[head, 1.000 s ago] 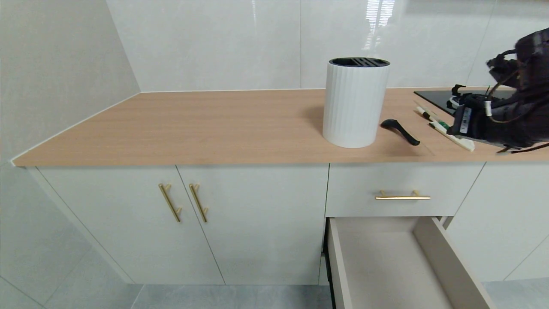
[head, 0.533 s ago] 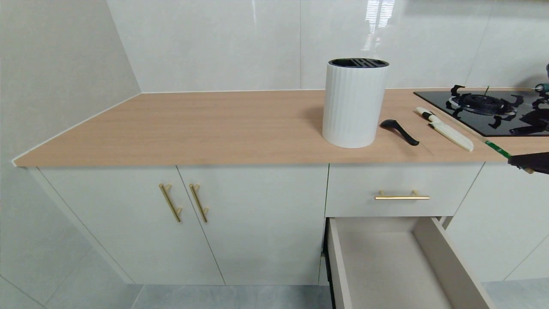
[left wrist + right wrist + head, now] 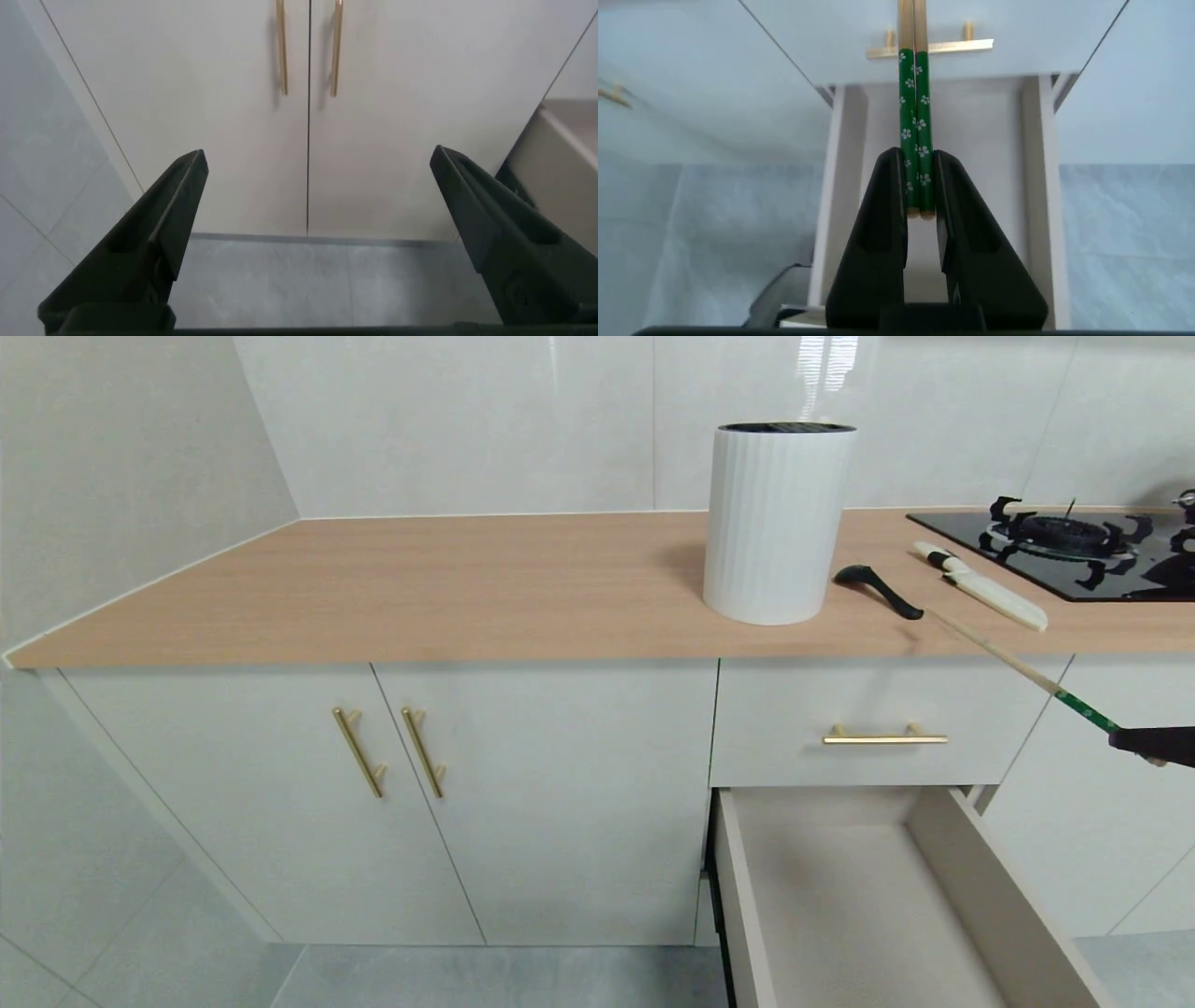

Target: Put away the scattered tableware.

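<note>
My right gripper [image 3: 1153,745] is shut on a pair of wooden chopsticks [image 3: 1018,674] with green flowered ends. It holds them in front of the cabinet and above the open drawer [image 3: 920,821]. In the right wrist view the chopsticks [image 3: 913,103] run from the gripper [image 3: 918,159] toward the drawer [image 3: 990,187] and its brass handle. A black spoon [image 3: 878,590] and a white-bladed knife [image 3: 980,597] lie on the counter right of the white ribbed holder [image 3: 775,523]. My left gripper [image 3: 318,157] is open and holds nothing, low before the cabinet doors [image 3: 374,140].
A black gas hob [image 3: 1074,546] sits at the counter's far right. The wooden counter [image 3: 420,588] stretches bare to the left of the holder. Below it are two doors with brass handles [image 3: 387,761] and a shut upper drawer [image 3: 882,739]. Tiled floor lies underneath.
The right arm left the counter by the knife with the chopsticks in its gripper, then drew back from the counter edge. The head camera has dropped, shifting the whole picture.
</note>
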You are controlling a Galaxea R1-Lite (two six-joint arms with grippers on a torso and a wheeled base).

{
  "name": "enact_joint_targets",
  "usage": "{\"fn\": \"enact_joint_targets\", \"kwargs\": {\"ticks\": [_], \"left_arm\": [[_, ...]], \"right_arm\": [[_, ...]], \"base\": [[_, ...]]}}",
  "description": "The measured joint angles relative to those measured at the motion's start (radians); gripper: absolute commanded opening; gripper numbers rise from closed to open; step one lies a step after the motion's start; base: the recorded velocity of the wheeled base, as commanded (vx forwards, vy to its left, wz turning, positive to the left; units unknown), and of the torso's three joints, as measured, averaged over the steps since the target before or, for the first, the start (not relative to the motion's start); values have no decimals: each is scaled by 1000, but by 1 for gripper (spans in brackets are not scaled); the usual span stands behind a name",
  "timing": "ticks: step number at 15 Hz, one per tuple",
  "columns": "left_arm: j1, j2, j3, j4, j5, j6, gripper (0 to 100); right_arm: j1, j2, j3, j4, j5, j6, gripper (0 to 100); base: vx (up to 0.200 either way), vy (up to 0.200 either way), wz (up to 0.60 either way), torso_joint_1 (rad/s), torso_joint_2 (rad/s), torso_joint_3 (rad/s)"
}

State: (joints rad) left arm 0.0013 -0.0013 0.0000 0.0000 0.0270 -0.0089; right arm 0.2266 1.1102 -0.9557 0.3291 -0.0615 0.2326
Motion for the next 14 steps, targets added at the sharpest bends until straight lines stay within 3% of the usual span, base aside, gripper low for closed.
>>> {"fn": "enact_joint_targets", "kwargs": {"ticks": [6,11,14], "left_arm": [[0,0,0,0,0,0,100],[0,0,0,0,0,0,100],[0,0,0,0,0,0,100]], "right_arm": [[7,-36,40,-21,10,-74,0],[10,-139,55,-96,24,-100,0],[22,-217,59,-48,65,-142,0]], "base": [[0,0,0,-107,423,312],[0,0,0,-15,69,39],[0,0,0,0,0,0]]}}
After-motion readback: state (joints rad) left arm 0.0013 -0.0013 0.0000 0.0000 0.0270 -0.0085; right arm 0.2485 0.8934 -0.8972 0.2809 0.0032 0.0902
